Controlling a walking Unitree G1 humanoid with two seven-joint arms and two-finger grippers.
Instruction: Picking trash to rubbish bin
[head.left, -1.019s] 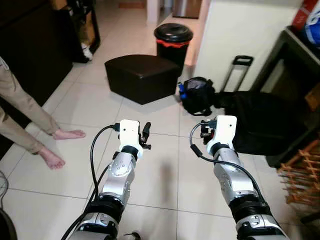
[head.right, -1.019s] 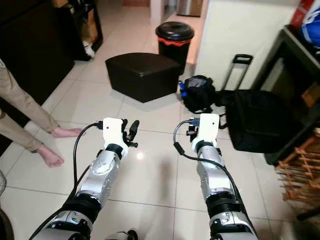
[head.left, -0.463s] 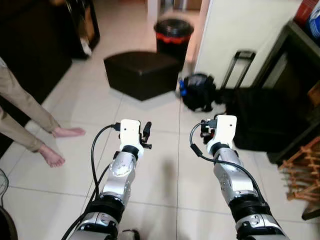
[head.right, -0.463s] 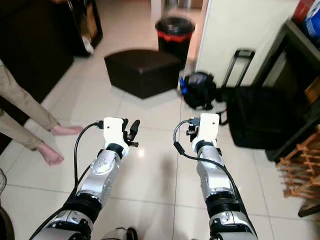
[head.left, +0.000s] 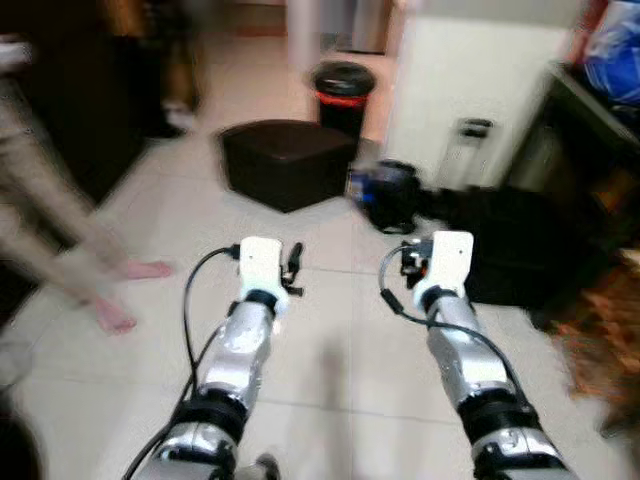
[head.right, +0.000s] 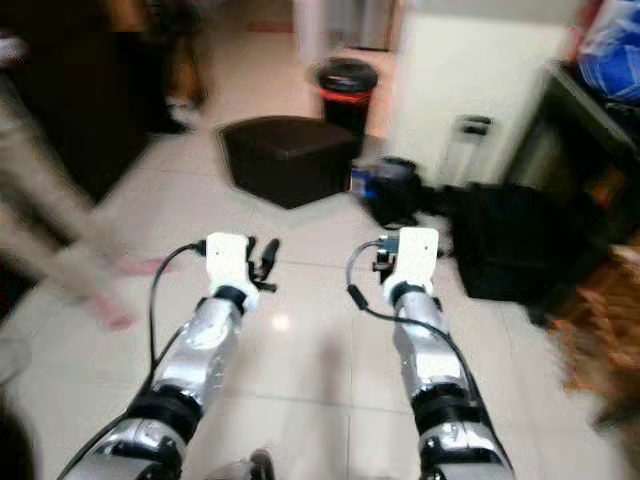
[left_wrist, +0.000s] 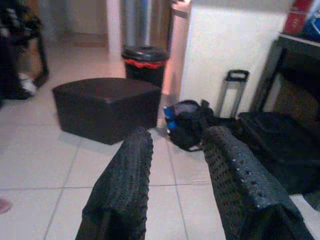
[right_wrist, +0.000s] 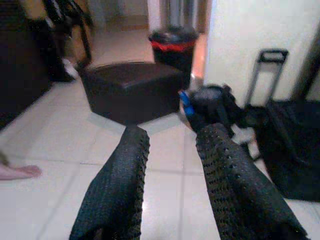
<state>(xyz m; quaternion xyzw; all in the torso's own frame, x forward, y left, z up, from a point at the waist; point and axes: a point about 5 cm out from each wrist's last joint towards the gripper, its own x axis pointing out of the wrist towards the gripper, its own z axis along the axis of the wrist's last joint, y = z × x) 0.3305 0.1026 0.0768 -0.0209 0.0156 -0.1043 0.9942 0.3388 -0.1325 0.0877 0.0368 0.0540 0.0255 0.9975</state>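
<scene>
The black rubbish bin (head.left: 342, 90) with a red liner rim stands at the far end of the tiled floor, also in the left wrist view (left_wrist: 146, 62) and the right wrist view (right_wrist: 173, 44). Both arms reach forward over the floor. My left gripper (left_wrist: 175, 137) is open with nothing between its fingers, and it sits in the head view at the left arm's tip (head.left: 293, 266). My right gripper (right_wrist: 172, 135) is open and holds nothing as well. I can make out no piece of trash.
A dark ottoman (head.left: 285, 160) sits in front of the bin. A black bag with a blue item (head.left: 385, 192) and a black suitcase (head.left: 510, 245) lie by the white wall on the right. A person's leg and bare feet (head.left: 150, 268) are at the left.
The head views have shifted and blurred, so the camera is moving. Both arms hold the same pose with their grippers unchanged.
</scene>
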